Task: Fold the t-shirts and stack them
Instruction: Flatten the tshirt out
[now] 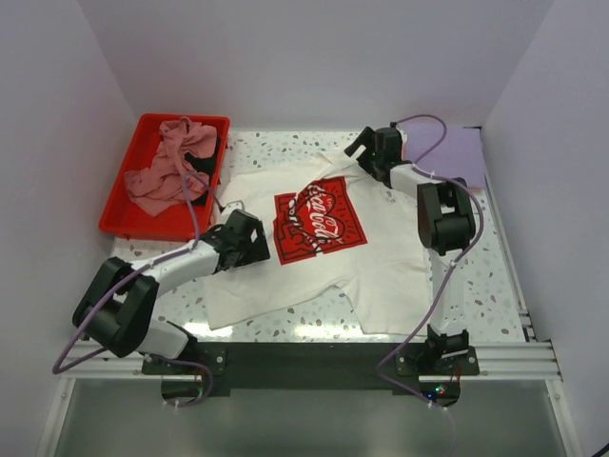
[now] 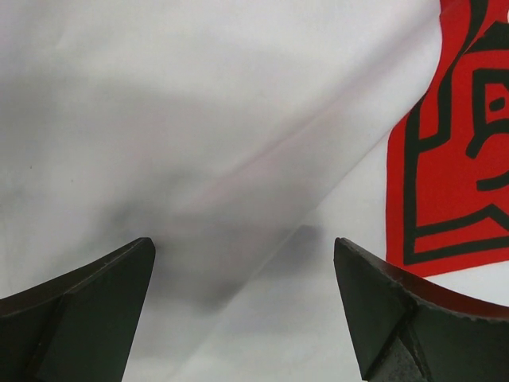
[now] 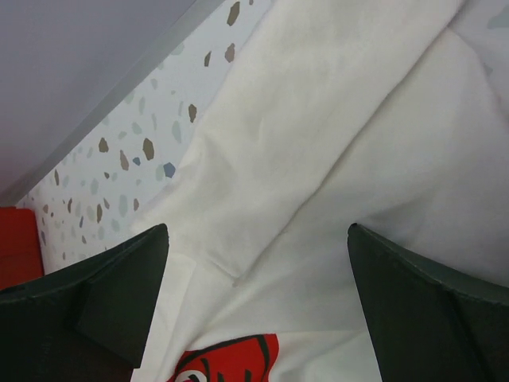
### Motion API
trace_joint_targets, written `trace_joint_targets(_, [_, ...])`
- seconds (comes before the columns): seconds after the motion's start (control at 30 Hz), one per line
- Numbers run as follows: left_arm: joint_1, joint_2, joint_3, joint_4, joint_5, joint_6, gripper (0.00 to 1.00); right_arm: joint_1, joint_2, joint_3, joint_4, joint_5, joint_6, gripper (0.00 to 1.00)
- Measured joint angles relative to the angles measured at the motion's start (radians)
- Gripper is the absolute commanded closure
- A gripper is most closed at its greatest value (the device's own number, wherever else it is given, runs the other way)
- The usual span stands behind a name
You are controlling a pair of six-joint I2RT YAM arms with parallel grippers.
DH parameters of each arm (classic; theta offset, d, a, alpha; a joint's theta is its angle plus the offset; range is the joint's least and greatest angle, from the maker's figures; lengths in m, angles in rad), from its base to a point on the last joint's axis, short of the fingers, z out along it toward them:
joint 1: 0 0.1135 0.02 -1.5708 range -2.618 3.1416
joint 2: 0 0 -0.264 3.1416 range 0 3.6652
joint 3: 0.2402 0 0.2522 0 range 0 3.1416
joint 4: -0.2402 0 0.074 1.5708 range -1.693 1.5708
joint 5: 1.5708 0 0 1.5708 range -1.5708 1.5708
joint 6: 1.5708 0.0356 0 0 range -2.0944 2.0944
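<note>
Left gripper (image 1: 257,240), jaws apart, hangs over the white shirt (image 1: 381,276) just beside its red print (image 1: 319,221); right gripper (image 1: 362,148), also apart, hangs over the far edge.

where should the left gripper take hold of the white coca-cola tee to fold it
The white Coca-Cola tee lies spread flat, print up, so likely only a border can be pinched. Take the side edge toward the red tray, coming down from that side; the open left gripper hangs just inboard of it.
</note>
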Motion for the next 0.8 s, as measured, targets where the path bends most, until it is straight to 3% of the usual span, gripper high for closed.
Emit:
trace_joint_targets(0.23, [0.0,-0.13,-0.118,0.029,0.048,0.006,0.0,-0.008,-0.112,-0.143,-0.04,0.051,-0.056,0.01])
trace_joint_targets(0.5, [0.0,-0.279,-0.226,0.033,0.07,-0.038,0.0,-0.018,-0.414,-0.537,-0.085,0.078,-0.041,0.01])
trace_joint_targets(0.67, [0.0,-0.393,-0.267,-0.053,0.095,-0.112,0.0,-0.018,-0.608,-0.756,-0.124,0.105,-0.039,0.01])
trace_joint_targets(0.8, [0.0,-0.498,-0.272,-0.193,0.098,-0.153,0.0,-0.018,-0.677,-0.803,-0.183,0.109,-0.071,0.01])
